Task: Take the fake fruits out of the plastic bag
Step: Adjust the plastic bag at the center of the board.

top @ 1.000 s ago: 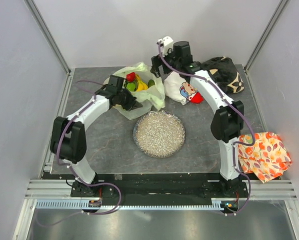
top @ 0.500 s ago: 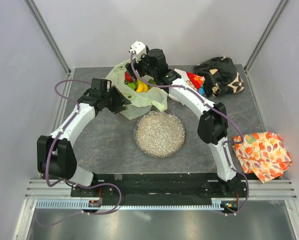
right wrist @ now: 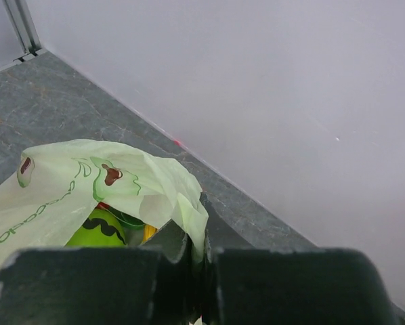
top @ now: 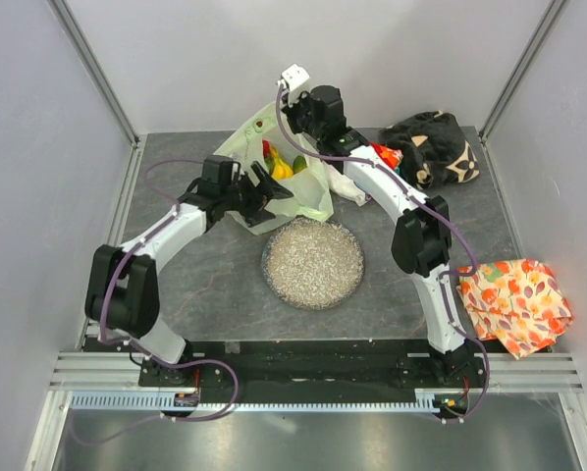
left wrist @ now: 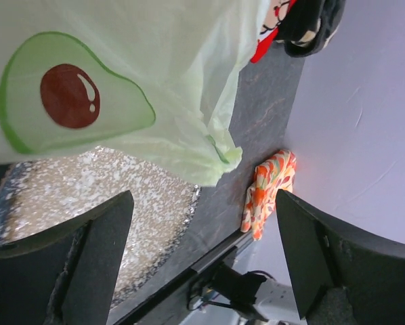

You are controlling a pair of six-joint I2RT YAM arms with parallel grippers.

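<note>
Right gripper (right wrist: 201, 245) clamps tight on the rim of the plastic bag (top: 308, 196), upper centre; left gripper (left wrist: 202, 203) gapes wide, holding nothing.

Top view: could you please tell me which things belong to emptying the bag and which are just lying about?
Job: plastic bag; fake fruits inside it; right gripper shut on its rim; left gripper open beside it.
Lying about: round dish; white cartoon cloth; black cloth; orange leaf-patterned cloth.
</note>
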